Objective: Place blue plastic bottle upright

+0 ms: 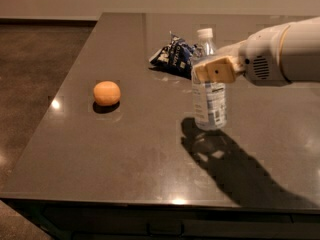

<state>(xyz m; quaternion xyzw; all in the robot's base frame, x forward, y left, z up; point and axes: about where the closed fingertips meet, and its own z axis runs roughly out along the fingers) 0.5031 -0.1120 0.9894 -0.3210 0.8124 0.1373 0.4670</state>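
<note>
The blue plastic bottle (209, 101), clear with a white cap and a white-blue label, is held upright with its base just above the dark table (150, 149), right of centre. My gripper (214, 72) reaches in from the right and is shut on the bottle's upper body, just below the neck. Its tan finger (215, 71) covers the front of the bottle. The white arm stretches away to the right edge.
A dark blue snack bag (173, 55) lies just behind the bottle. An orange (106, 93) sits to the left on the table. The table's left and front edges drop to a dark floor.
</note>
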